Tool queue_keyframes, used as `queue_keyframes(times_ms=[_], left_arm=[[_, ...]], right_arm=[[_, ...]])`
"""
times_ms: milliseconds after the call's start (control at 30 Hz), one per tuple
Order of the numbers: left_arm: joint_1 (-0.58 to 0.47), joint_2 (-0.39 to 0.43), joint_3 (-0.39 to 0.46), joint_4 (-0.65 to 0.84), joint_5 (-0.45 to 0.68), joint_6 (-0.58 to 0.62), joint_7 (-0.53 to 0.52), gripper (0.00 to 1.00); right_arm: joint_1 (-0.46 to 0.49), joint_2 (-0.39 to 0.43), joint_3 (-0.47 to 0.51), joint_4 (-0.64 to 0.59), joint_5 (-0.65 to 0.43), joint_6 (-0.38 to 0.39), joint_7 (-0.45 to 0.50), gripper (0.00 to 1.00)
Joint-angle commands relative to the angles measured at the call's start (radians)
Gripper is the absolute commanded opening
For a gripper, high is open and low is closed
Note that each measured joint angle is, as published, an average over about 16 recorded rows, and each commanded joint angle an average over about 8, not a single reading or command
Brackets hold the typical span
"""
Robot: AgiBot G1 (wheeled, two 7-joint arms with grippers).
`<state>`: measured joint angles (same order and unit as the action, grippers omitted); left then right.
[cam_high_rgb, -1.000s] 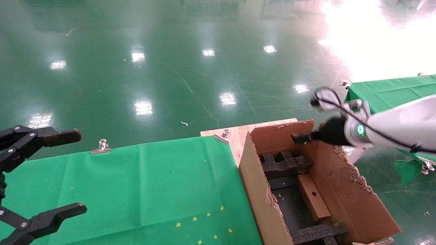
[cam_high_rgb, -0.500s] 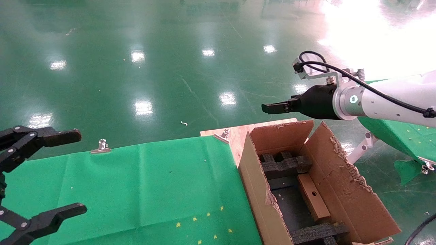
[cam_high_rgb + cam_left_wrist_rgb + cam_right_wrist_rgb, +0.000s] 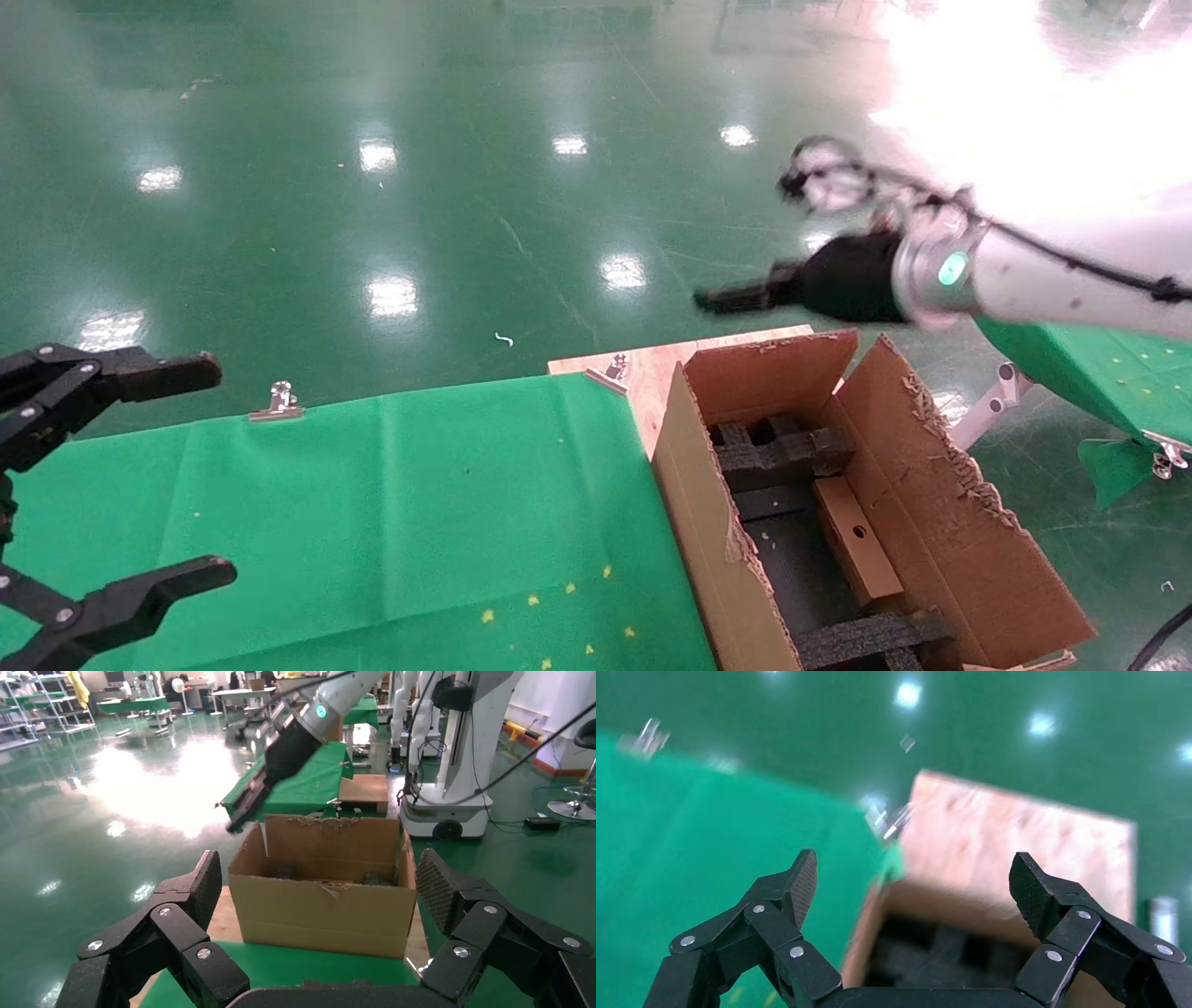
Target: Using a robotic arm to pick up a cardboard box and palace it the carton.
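box (image 3: 855, 539) already lies inside carton (image 3: 717, 522) by the foam, right claw (image 3: 912, 906) wide open, empty, above carton's far rim; pull clear w/o snagging flaps; left claw (image 3: 320, 910) open, idle.

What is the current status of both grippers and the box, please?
Right gripper open, empty, above carton. Left gripper open, parked over green table. Cardboard box inside carton. No obstruction.

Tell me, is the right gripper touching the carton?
Apart. Head view shows the right gripper above the carton, green floor between them.
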<state>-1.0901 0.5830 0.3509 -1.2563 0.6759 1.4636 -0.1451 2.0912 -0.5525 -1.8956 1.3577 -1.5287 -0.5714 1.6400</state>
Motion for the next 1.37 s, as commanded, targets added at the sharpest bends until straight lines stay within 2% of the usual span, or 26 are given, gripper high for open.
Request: queue_keyframes(times_ms=[33, 1267, 1367], left_arm=[[0.000, 0.000, 0.000, 0.000, 0.000, 0.000, 0.000, 1.00], [0.000, 0.000, 0.000, 0.000, 0.000, 0.000, 0.000, 1.00], [0.000, 0.000, 0.000, 0.000, 0.000, 0.000, 0.000, 1.00]], right_arm=[[-0.032, -0.002, 0.051, -0.002, 0.025, -0.029, -0.046, 1.00], [-0.735, -0.042, 1.169, -0.053, 0.577, -0.669, -1.050, 1.00], [-0.764, -0.044, 1.215, -0.055, 0.600, -0.695, -1.092, 1.00]])
